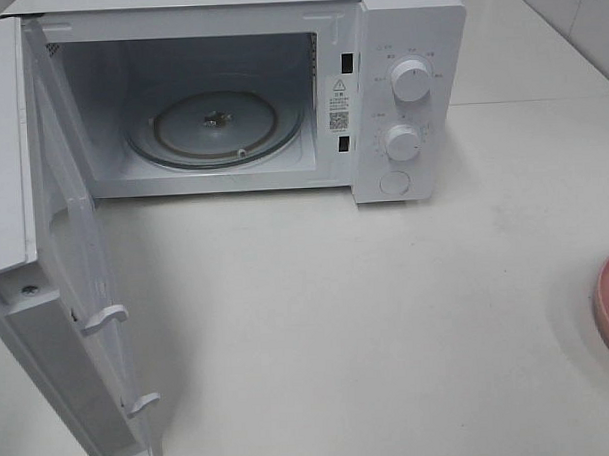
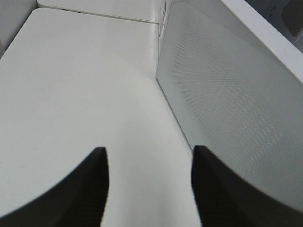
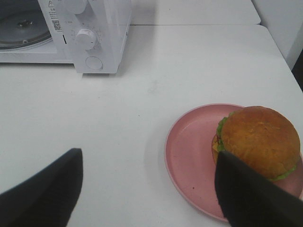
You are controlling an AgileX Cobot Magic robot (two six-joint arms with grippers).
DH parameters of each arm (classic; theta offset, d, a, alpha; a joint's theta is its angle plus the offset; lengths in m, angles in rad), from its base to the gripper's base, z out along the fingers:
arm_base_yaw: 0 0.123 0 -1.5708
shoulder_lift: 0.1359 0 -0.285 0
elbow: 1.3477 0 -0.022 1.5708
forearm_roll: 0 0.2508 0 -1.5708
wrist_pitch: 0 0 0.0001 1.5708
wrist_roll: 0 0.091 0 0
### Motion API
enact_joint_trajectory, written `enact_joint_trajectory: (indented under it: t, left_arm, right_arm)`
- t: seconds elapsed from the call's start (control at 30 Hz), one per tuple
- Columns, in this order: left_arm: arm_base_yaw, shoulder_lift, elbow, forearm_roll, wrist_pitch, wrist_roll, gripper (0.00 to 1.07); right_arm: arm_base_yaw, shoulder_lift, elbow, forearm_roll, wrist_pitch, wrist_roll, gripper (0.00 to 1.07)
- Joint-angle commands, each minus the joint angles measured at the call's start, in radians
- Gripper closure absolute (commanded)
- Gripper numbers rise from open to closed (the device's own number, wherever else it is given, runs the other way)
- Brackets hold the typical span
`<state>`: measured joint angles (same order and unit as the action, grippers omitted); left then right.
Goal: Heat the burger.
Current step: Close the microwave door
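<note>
Both grippers stand with their dark fingers apart and nothing between them: the left gripper [image 2: 149,189] hangs over bare white table [image 1: 388,315] just beside the perforated face of the open microwave door [image 2: 236,109], and the right gripper [image 3: 147,189] hovers over the table near the pink plate [image 3: 189,151], one finger [image 3: 255,198] in front of the plate's near edge. By size, the white microwave [image 1: 398,45] comes first, door swung wide and its glass turntable [image 1: 216,126] bare, two round knobs on its panel. Then comes the plate at the table's right edge, with the burger [image 3: 260,142] sitting on it, glossy brown bun over green lettuce.
</note>
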<state>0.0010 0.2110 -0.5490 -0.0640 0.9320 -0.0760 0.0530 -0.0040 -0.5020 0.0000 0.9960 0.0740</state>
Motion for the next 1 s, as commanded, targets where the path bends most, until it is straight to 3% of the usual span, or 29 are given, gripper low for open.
enact_joint_trajectory:
  t: [0.03,0.07,0.1,0.13,0.37,0.5,0.53,0.6,0.7,1.0]
  left_arm:
    - [0.0,0.065,0.012,-0.002,-0.102,0.002,0.89]
    - [0.0,0.065,0.012,-0.002,-0.102,0.002,0.89]
    - [0.0,0.089,0.03,0.003,-0.163,0.002,1.03]
    - [0.0,0.102,0.042,0.009,-0.197,0.003,1.07]
    - [0.0,0.167,0.128,0.03,-0.427,0.012,1.07]
    - [0.0,0.253,0.196,0.028,-0.618,0.056,1.07]
    - [0.0,0.253,0.196,0.028,-0.618,0.056,1.07]
    - [0.0,0.325,0.255,0.029,-0.809,0.054,1.07]
    - [0.0,0.34,0.265,0.029,-0.858,0.054,1.07]
    - [-0.001,0.532,0.339,0.079,-1.272,0.045,1.07]
  right_arm:
    - [-0.006,-0.027,0.003,0.0,-0.002,-0.017,0.31]
    - [-0.006,-0.027,0.003,0.0,-0.002,-0.017,0.31]
    - [-0.006,-0.027,0.003,0.0,-0.002,-0.017,0.31]
    - [-0.006,-0.027,0.003,0.0,-0.002,-0.017,0.31]
    - [-0.006,-0.027,0.003,0.0,-0.002,-0.017,0.31]
    - [-0.006,-0.027,0.003,0.0,-0.002,-0.017,0.31]
    - [-0.006,-0.027,0.003,0.0,-0.002,-0.017,0.31]
    - [-0.006,-0.027,0.003,0.0,-0.002,-0.017,0.31]
    - [-0.006,-0.027,0.003,0.0,-0.002,-0.017,0.31]
    - [-0.006,-0.027,0.003,0.0,-0.002,-0.017,0.31]
